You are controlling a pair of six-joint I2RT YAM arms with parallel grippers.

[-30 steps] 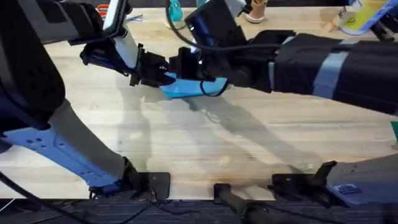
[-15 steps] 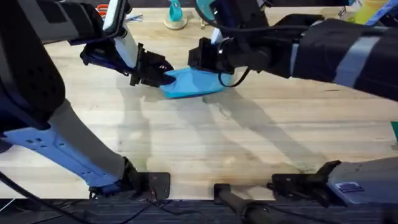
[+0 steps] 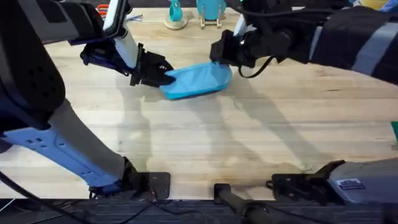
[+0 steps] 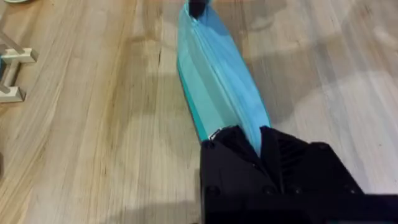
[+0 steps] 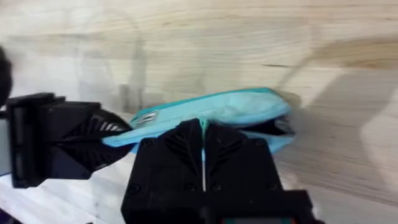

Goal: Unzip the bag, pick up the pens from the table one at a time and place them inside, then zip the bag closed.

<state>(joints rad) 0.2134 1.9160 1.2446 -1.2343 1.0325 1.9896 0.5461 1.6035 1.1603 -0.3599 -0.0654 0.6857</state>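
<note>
Right gripper (image 3: 219, 52) dragged the zipper rightward; left gripper (image 3: 163, 76) clamps the bag (image 3: 198, 80).

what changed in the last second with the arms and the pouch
The right gripper slid along the bag from near its left end to its right end, away from the left gripper, uncovering most of the bag. The left gripper stayed clamped on the bag's left end; the bag stayed put above the table.

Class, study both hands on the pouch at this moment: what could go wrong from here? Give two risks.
1. The left hand pinches only the end of the bag; the fabric could slip free as the zipper is pulled.
2. The right hand holds something thin at the bag's other end, probably the zipper pull; it may slip out, stalling the zip.
</note>
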